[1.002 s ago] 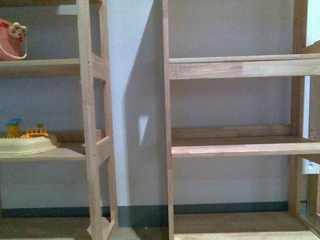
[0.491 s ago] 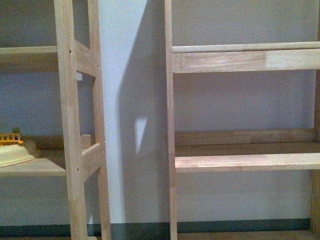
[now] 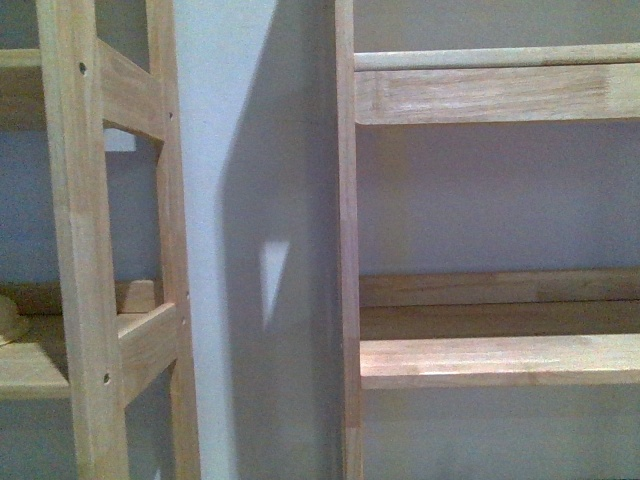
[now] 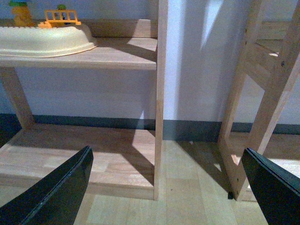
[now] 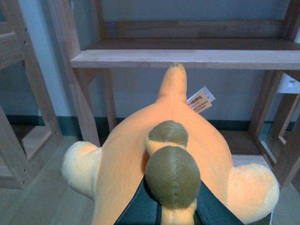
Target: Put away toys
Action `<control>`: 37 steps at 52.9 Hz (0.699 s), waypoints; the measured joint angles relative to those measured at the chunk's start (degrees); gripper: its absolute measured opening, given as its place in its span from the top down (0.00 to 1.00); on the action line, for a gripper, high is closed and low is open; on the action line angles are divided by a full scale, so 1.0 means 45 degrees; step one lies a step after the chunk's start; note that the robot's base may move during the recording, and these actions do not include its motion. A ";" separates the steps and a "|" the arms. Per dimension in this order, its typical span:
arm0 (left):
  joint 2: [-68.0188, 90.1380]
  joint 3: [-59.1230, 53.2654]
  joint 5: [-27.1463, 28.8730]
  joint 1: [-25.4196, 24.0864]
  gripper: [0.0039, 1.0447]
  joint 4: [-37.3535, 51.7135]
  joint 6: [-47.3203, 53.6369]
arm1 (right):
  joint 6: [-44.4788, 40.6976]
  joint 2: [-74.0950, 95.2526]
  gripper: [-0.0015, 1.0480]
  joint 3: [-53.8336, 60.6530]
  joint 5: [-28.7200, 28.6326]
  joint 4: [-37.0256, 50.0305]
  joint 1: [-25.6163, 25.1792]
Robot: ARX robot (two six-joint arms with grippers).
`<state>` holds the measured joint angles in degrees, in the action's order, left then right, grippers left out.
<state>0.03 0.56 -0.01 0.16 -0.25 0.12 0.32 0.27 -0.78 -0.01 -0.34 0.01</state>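
Note:
In the right wrist view my right gripper [image 5: 171,208] is shut on the orange-yellow plush animal [image 5: 126,159]. Its black fingers [image 5: 140,211] pinch an olive-brown tuft on the toy's back. The toy hangs in front of a wooden shelf board [image 5: 187,58], with a white tag [image 5: 200,101] near its pointed tip. In the left wrist view my left gripper [image 4: 168,187] is open and empty, its black fingers [image 4: 56,192] spread wide above the wood floor. Neither gripper shows in the front view.
The front view shows two wooden shelf units close up: a left upright [image 3: 80,250] and a right unit with a bare shelf [image 3: 500,360], wall between. The left wrist view shows a cream toy tray [image 4: 44,40] with small orange pieces on a shelf.
The front view has closed in on the shelves. The pink toy on the left shelves has slid out of view, and only an edge of the cream tray still shows.

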 joint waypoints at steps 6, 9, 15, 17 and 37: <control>0.0000 0.0000 0.0005 0.0000 0.06 0.0000 0.0000 | 0.0000 0.0000 0.94 0.0000 -0.0005 0.0000 0.0000; 0.0005 0.0000 0.0005 0.0000 0.06 0.0000 0.0000 | 0.0005 0.0000 0.94 0.0000 0.0000 0.0000 0.0000; 0.0015 0.0000 0.0005 0.0000 0.06 0.0000 0.0000 | 0.0000 0.0005 0.94 0.0000 0.0000 0.0000 0.0000; 0.0010 0.0000 0.0000 0.0000 0.06 0.0000 0.0000 | 0.0005 0.0005 0.94 0.0000 0.0000 0.0000 0.0000; 0.0015 0.0000 0.0005 0.0000 0.06 0.0000 0.0000 | -0.0024 0.0563 0.94 -0.0068 0.3803 0.0719 0.1637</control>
<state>0.10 0.56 0.01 0.16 -0.25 0.12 0.21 2.81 -1.08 17.10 2.90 7.38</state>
